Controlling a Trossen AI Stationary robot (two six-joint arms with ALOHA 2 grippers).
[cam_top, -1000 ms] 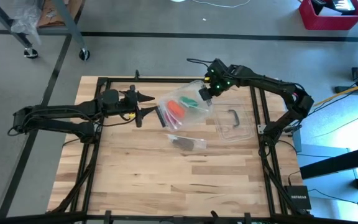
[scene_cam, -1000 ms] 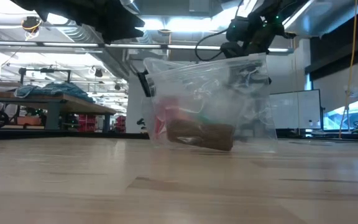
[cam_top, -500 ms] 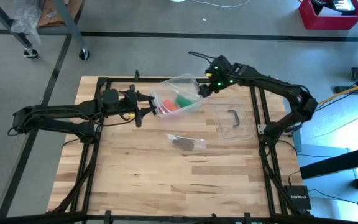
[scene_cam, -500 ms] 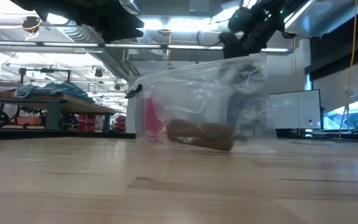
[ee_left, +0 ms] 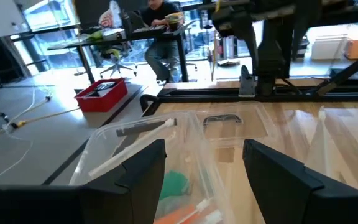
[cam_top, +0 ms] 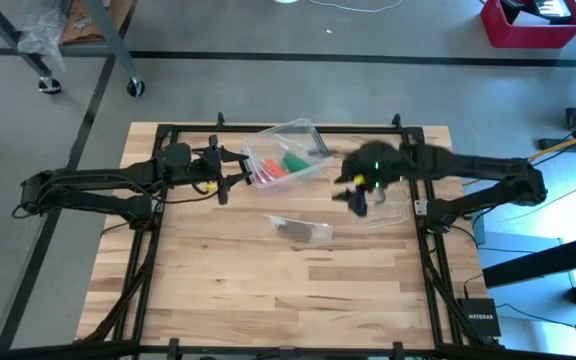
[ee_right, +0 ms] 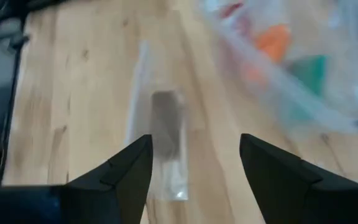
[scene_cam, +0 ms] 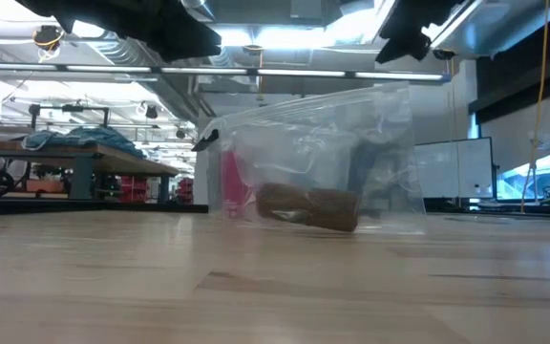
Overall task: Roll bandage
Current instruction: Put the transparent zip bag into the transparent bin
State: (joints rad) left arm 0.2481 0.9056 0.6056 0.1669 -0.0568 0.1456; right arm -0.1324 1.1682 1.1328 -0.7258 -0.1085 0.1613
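The bandage point(cam_top: 298, 231) is a small brown roll inside a clear plastic bag point(cam_top: 313, 232) that lies flat on the table's middle; it also shows in the low view point(scene_cam: 308, 205) and the right wrist view point(ee_right: 166, 127). My right gripper point(cam_top: 351, 200) hangs open above the table, right of the bag and slanting down toward it, with nothing between its fingers point(ee_right: 129, 171). My left gripper point(cam_top: 233, 172) stands open and level at the far left. The left end of a clear plastic box point(cam_top: 286, 152) holding orange and green items is below its fingers point(ee_left: 145, 168). My left gripper stands level with its fingers high above the box's left end point(ee_left: 166, 130). It does not touch the box.
A clear lid with a black handle point(cam_top: 380, 203) lies on the table partly under my right gripper. Black rails point(cam_top: 148, 250) frame the table. The near half of the wooden top point(cam_top: 278, 300) is bare. A person sits at a desk beyond the table point(ee_left: 160, 12).
The clear box, tipped and held up by my right gripper a second ago, has been turned upright and set down below my left gripper, and has stayed there since. My right gripper has come away from its rim, swinging up and toward the table's near right, over the lid.
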